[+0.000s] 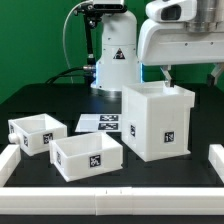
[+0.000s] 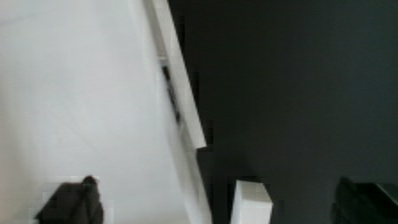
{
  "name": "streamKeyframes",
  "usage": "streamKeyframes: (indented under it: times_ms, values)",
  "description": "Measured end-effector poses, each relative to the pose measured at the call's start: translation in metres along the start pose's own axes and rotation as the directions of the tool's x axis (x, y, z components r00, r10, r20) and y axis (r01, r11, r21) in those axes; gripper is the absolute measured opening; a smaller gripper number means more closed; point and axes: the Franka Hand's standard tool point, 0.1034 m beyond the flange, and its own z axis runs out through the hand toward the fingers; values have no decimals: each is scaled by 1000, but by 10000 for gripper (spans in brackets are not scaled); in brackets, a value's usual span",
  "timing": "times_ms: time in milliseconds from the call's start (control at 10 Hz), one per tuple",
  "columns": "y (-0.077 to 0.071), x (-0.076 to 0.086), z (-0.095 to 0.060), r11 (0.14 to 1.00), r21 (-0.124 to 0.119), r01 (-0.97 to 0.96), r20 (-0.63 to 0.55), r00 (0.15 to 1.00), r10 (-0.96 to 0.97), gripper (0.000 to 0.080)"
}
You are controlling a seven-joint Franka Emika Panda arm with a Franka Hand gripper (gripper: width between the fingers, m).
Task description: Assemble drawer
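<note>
The tall white drawer case (image 1: 158, 122) stands upright on the black table at the exterior view's right, a marker tag on its front face. Two low open-topped white drawer boxes lie to its left, one (image 1: 36, 132) further back and one (image 1: 88, 155) nearer the front. My gripper (image 1: 172, 80) hangs just above the case's top edge, open, with nothing between its fingers. In the wrist view the gripper (image 2: 222, 205) straddles a white wall edge (image 2: 249, 200) of the case. The case's white surface (image 2: 80, 100) fills one side and the dark table the other.
The marker board (image 1: 100, 123) lies flat behind the two drawer boxes. White rails (image 1: 110, 197) border the table's front and sides. The arm's base (image 1: 112, 60) stands at the back, with cables beside it.
</note>
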Motion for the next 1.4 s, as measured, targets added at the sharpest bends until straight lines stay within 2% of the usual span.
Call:
streamKeyframes:
  times_ms: [200, 300, 500, 700, 800, 900, 1100, 1200, 1300, 1400]
  values:
    - [1, 0, 0, 999, -26, 37, -4, 999, -37, 649]
    - [2, 0, 4, 999, -32, 41, -3, 999, -41, 649]
    - [1, -1, 19, 999, -34, 38, 6, 999, -38, 649]
    - [1, -2, 23, 999, -34, 36, 11, 999, -36, 649]
    - [1, -2, 23, 999, -34, 36, 12, 999, -36, 513]
    - [1, -2, 23, 999, -34, 36, 12, 999, -36, 513]
    - [1, -2, 23, 999, -34, 36, 12, 999, -36, 239]
    - [1, -2, 23, 999, -34, 36, 12, 999, -35, 239]
    - [1, -2, 23, 999, -34, 36, 12, 999, -36, 61]
    - [2, -2, 23, 999, -34, 39, 11, 999, -39, 37]
